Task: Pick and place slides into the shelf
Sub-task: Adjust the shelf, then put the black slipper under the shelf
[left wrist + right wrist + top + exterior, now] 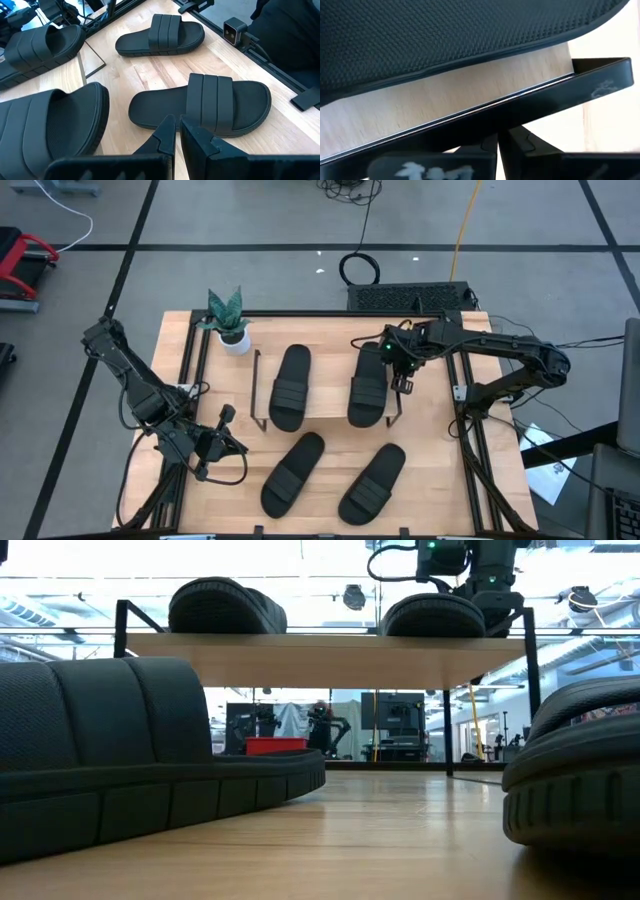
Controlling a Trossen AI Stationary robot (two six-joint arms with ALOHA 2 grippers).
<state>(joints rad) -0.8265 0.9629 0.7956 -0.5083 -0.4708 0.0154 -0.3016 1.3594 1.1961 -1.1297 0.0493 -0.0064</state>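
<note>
Two black slides (pixel 290 387) (pixel 368 387) lie sole-down on the shelf's (pixel 325 395) wood plank; the low view shows them as slides (pixel 228 605) (pixel 432 612) on the plank (pixel 330 645). The other two slides (pixel 292 473) (pixel 372 482) lie on the tabletop nearer the near edge, also seen as slides (pixel 200 105) (pixel 160 32). My right gripper (pixel 403 384) is shut at the shelf's right end, beside the right shelf slide; its wrist view shows the slide's footbed (pixel 445 35) and the black frame (pixel 530 107). My left gripper (pixel 235 447) waits shut near the table's left near corner. My right gripper's shut fingers (pixel 520 145) stand close against the shelf's right-end frame, just beside the right shelf slide's edge. Whether they touch the frame or the slide, I cannot tell.
A small potted plant (pixel 232 325) stands at the table's far left, behind the shelf. The low camera (pixel 232 31) sits on the table's near edge. Bare wood shows between the shelf and the two table slides.
</note>
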